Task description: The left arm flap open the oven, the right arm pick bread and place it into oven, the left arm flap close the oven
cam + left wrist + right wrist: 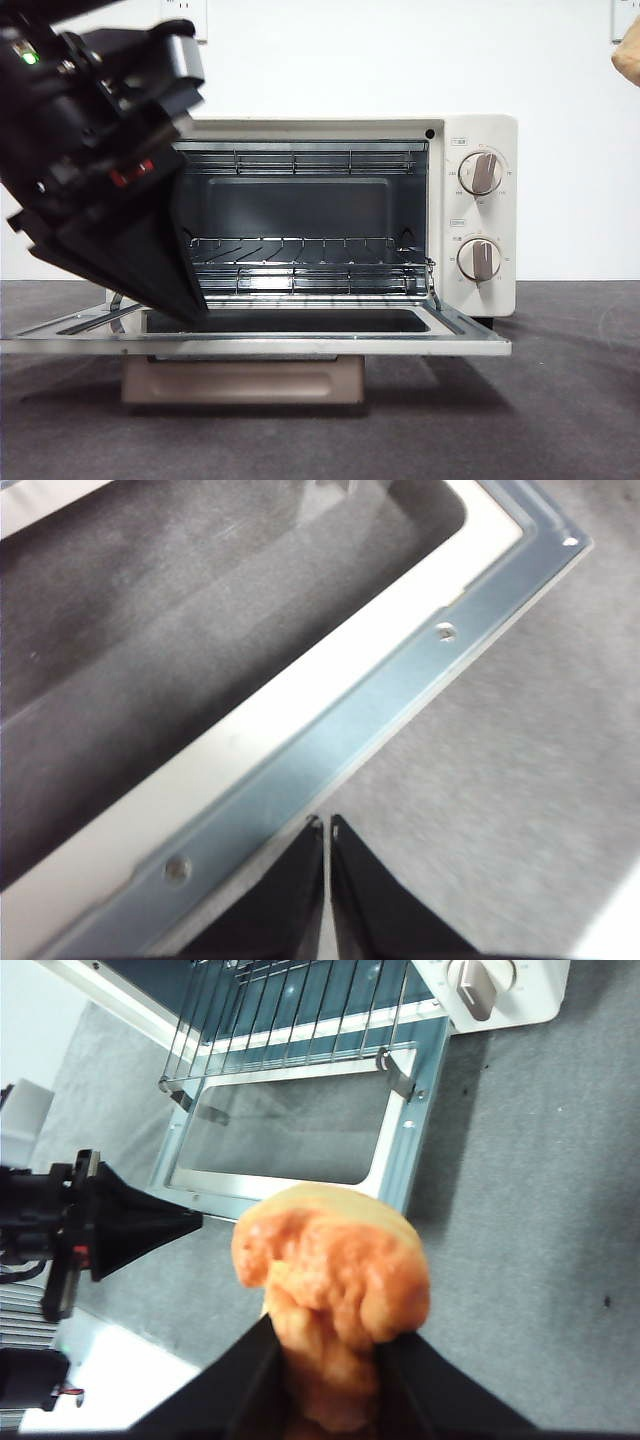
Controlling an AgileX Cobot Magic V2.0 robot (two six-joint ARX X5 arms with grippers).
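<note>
The cream-white oven [482, 290] stands open, its door [300, 346] folded down flat and the wire rack [310, 265] bare. My left gripper [196, 306] is shut with nothing in it. Its pointed tip hangs just over the left part of the door, at the metal edge of the door [330, 750] in the left wrist view, where the left gripper [327, 825] shows both jaws pressed together. My right gripper [330, 1335] is shut on the bread [335, 1265], a lumpy golden-orange loaf held high in front of the oven's right side. The bread [628, 58] only peeks in at the front view's upper right edge.
Two beige knobs [484, 172] sit on the oven's right panel. The oven stands on a dark grey table [560, 400]. A white wall is behind it. The left arm's bulk [90, 170] covers the left part of the oven opening.
</note>
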